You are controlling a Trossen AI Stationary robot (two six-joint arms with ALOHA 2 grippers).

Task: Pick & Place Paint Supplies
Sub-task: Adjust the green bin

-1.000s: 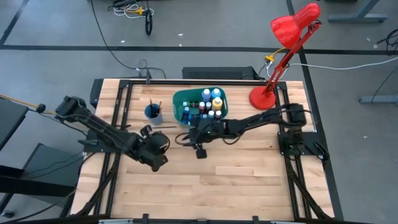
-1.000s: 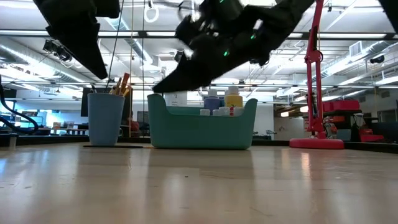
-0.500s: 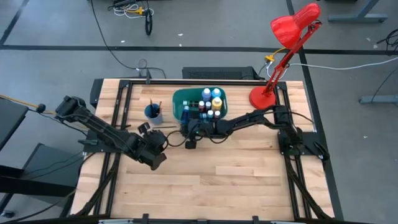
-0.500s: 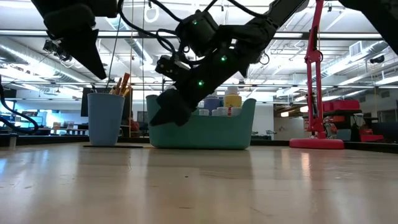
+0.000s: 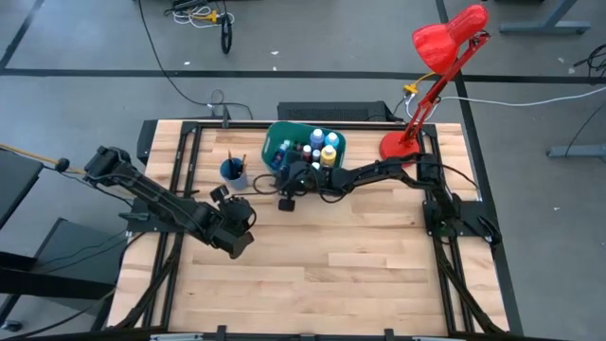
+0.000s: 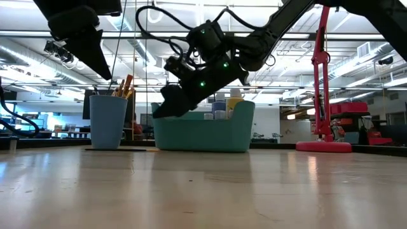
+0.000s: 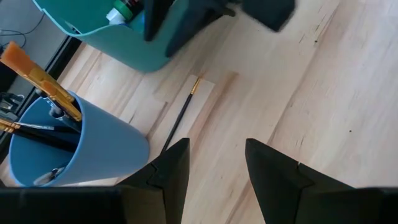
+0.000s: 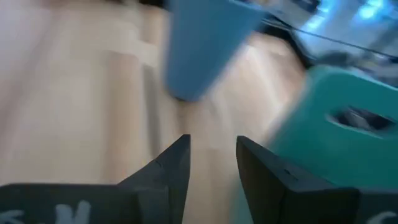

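The teal bin (image 5: 276, 150) stands askew at the table's far middle, with several paint bottles (image 5: 319, 147) upright inside it. To its left stands the blue cup (image 5: 233, 170), with brushes (image 7: 37, 74) sticking up out of it. One thin dark brush (image 7: 181, 117) lies flat on the wood between cup and bin. My right gripper (image 5: 276, 186) is open and low along the bin's near wall, pointing at the cup (image 8: 205, 43). My left gripper (image 5: 222, 201) hangs open above the table, near the cup (image 7: 68, 143). My right gripper slants downward along the left end of the bin's near wall (image 5: 287, 170), its fingers pointing toward the table's left with nothing between them. I cannot tell whether a finger's outer side or the hand behind it touches the wall. The bin stands on the table.
A red desk lamp stands with its base (image 5: 401, 149) at the far right, close to the bin. The right arm stretches across the table's far half. Bare wood lies across the near half.
My right gripper has swung down and toward the table's left and far edge, along the front of the bin. The bin has slid toward the far edge and turned a little.
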